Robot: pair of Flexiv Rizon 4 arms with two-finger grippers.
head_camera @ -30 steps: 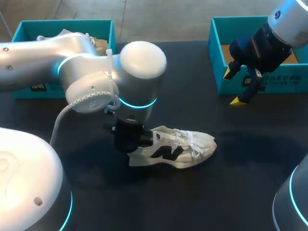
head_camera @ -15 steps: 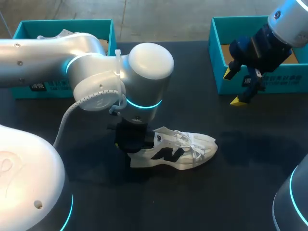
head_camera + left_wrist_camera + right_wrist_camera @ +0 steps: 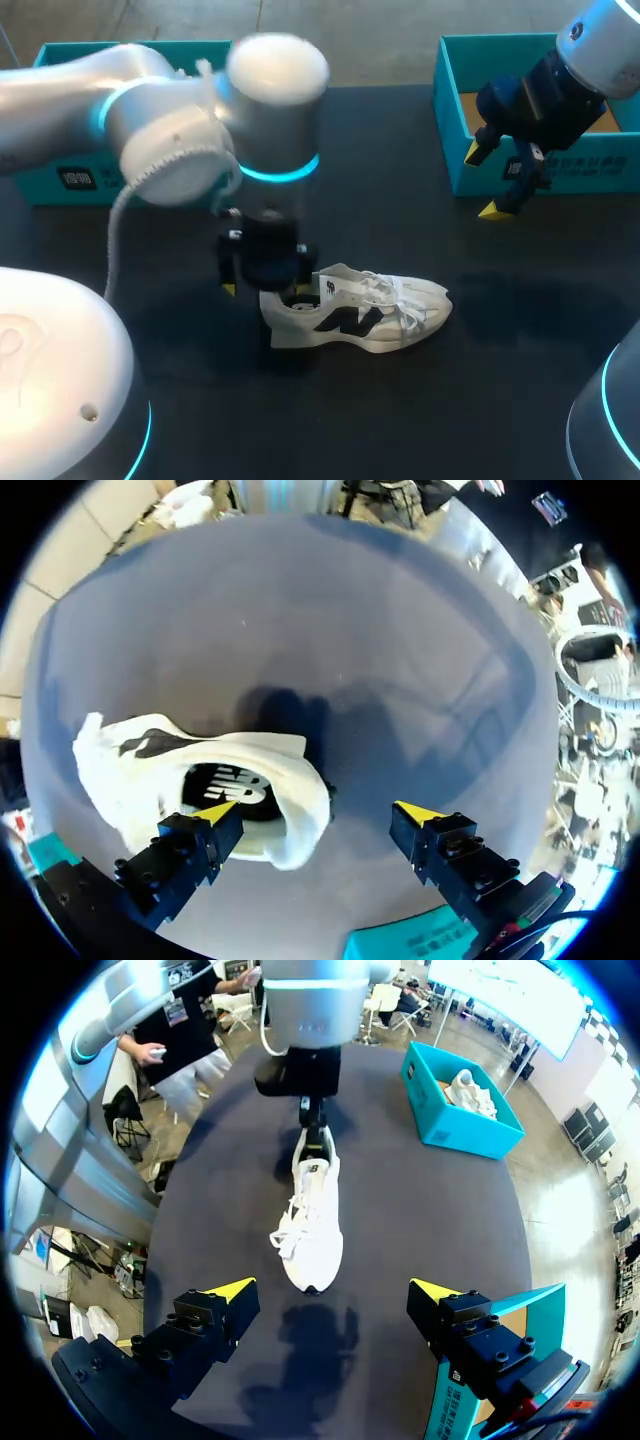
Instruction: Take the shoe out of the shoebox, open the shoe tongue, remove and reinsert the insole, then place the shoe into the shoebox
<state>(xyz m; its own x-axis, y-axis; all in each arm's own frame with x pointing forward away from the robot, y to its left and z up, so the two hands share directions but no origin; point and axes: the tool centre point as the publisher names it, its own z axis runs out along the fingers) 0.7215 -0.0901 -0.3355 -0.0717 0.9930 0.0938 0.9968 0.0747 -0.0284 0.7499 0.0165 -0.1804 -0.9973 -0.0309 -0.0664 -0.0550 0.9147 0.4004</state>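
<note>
Quick count: two arms, two teal boxes, two white shoes. One shoe (image 3: pixel 360 312) stands on its sole in the middle of the dark surface (image 3: pixel 400 420), out of both boxes, with its toe pointing toward the right arm's side. The other shoe (image 3: pixel 468 1090) sits inside the left box (image 3: pixel 440 1128).

The left arm (image 3: pixel 170 140) comes across from its side and hangs right over the shoe's heel. The left jaws are spread wide, one yellow tip over the shoe's opening and the other out past the heel over bare surface, so they're gripping nothing. Can't tell if that first tip actually touches the shoe.

The right arm (image 3: pixel 560 90) hangs over the near wall of the right box (image 3: pixel 447 110). The right jaws are spread too, holding nothing, well apart from the shoe.
</note>
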